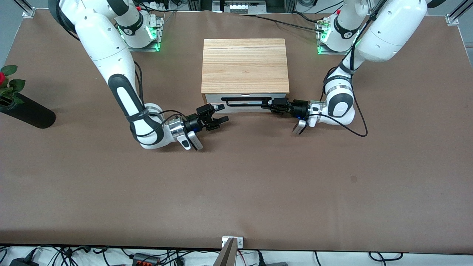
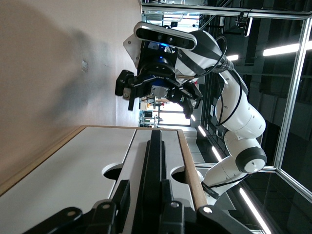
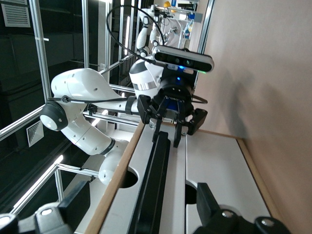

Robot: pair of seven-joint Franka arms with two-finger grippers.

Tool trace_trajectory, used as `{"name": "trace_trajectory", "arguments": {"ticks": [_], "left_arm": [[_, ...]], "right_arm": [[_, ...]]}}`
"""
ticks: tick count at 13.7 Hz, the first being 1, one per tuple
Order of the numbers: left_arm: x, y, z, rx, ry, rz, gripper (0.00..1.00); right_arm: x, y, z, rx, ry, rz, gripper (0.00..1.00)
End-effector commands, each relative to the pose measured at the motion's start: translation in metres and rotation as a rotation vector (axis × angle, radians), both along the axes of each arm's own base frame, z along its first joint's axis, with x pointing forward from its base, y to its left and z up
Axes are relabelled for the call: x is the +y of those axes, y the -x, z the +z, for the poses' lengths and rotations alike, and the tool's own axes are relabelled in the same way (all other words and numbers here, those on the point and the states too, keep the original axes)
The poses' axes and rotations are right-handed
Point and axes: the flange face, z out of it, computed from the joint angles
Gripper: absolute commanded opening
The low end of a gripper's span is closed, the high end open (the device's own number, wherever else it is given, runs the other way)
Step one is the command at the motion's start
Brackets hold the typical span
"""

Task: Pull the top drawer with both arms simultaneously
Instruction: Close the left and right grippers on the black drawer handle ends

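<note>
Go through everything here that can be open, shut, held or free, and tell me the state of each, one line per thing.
top drawer: shut or nearly so, front close under the cabinet's top.
bar handle: held at the left arm's end only.
left claw: fingers around the handle.
right claw: open, holding nothing, short of the handle.
vase: lying on the table at the right arm's end, untouched.

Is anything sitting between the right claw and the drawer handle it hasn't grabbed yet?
Nothing visible. The right claw, open, is beside the bar handle end with only bare table between. The left claw is already at the handle.
</note>
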Motion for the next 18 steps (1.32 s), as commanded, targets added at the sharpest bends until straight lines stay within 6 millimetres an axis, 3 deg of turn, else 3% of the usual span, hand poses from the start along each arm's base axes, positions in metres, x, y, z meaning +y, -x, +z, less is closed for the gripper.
{"name": "trace_trajectory", "arguments": {"ticks": [1, 3, 4, 8, 10, 15, 18], "left_arm": [[0.001, 0.005, 0.002, -0.015, 0.01, 0.014, 0.1], [0.0, 0.005, 0.003, -0.017, 0.013, 0.011, 0.0], [-0.002, 0.007, 0.004, -0.025, 0.022, 0.006, 0.0], [-0.002, 0.01, 0.002, -0.041, 0.031, 0.003, 0.0], [-0.002, 0.01, 0.002, -0.041, 0.031, 0.003, 0.0], [-0.002, 0.008, 0.004, -0.043, 0.032, 0.004, 0.0], [-0.003, 0.008, 0.003, -0.038, 0.031, 0.002, 0.0]], "right_arm": [[0.012, 0.006, -0.009, 0.032, 0.016, 0.014, 0.73], [0.019, 0.011, -0.009, 0.029, 0.022, 0.041, 0.61], [0.021, 0.014, -0.01, 0.024, 0.031, 0.059, 0.55], [0.019, 0.018, -0.007, 0.075, 0.074, 0.11, 0.44], [0.012, 0.014, -0.004, 0.154, 0.142, 0.142, 0.44], [0.009, 0.012, 0.002, 0.168, 0.135, 0.148, 0.38], [0.006, 0.007, 0.008, 0.161, 0.129, 0.137, 0.25]]}}
